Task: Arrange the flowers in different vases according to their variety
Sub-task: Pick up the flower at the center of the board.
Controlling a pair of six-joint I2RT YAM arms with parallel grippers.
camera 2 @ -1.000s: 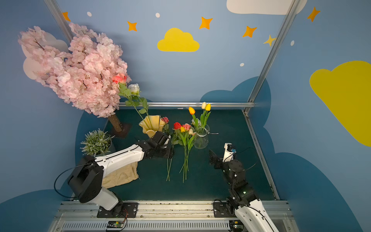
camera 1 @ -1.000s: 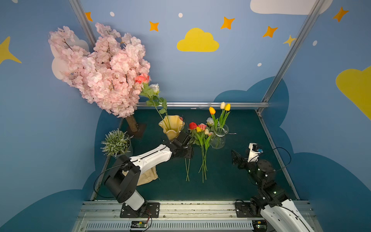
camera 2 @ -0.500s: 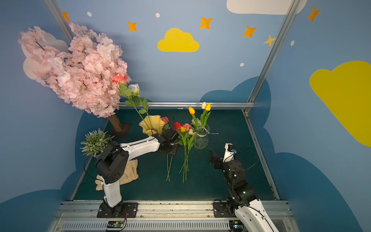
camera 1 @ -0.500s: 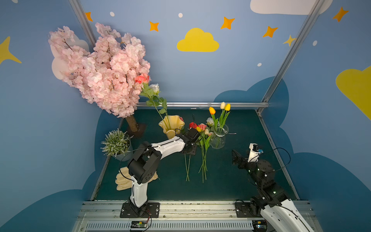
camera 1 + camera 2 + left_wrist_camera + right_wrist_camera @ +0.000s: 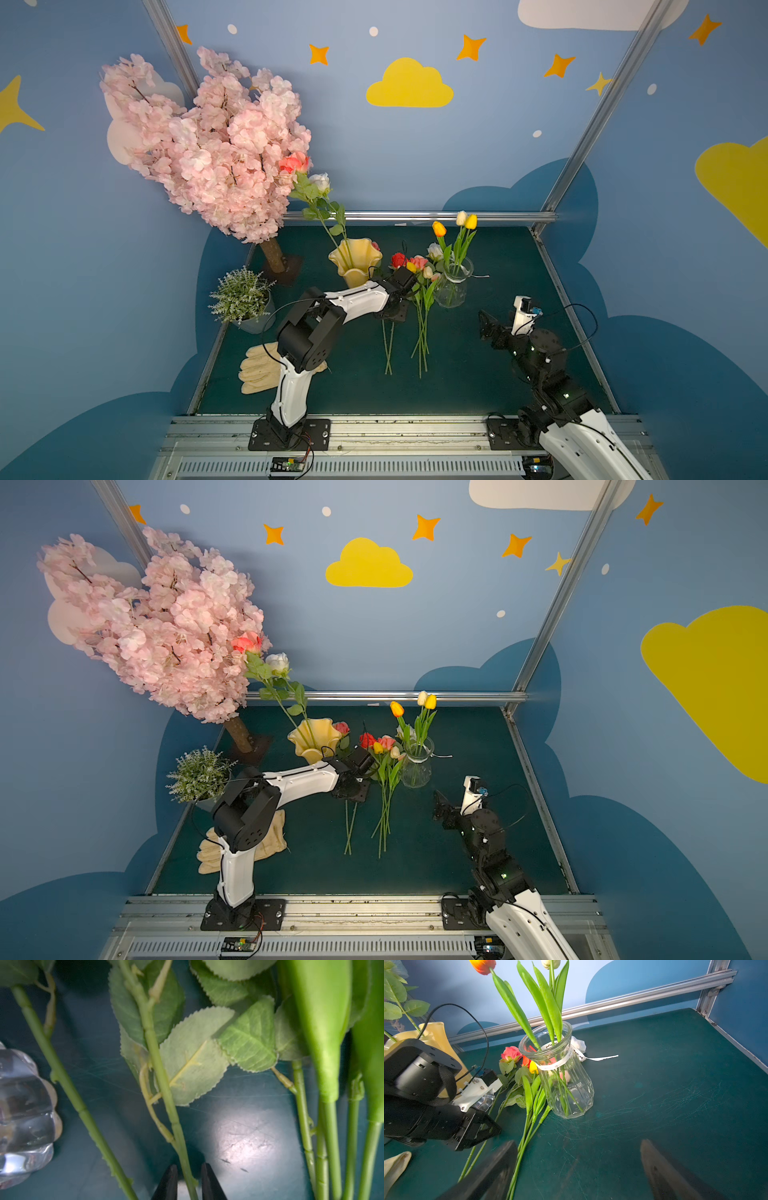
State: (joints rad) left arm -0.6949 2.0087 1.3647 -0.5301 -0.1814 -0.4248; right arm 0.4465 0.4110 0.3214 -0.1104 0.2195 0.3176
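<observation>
Where the pink blossom tree (image 5: 216,145) leans over the far left corner of the dark green surface (image 5: 498,374), a small potted plant (image 5: 241,295) and cream gloves (image 5: 257,365) sit beside the left arm's base. The fluted amber vase (image 5: 355,259) holds two leafy roses (image 5: 295,163). The clear glass vase (image 5: 453,286) holds three tulips (image 5: 439,228). Between the vases the loose flowers (image 5: 422,291) lie mixed, heads toward the back. The left arm reaches low in front of the amber vase, hiding its foot. The left hand (image 5: 189,1180) is narrowed around a thorny rose stem (image 5: 162,1076), with slivers of gap either side. The right hand (image 5: 579,1167) hovers near the glass vase, spread wide and holding nothing.
</observation>
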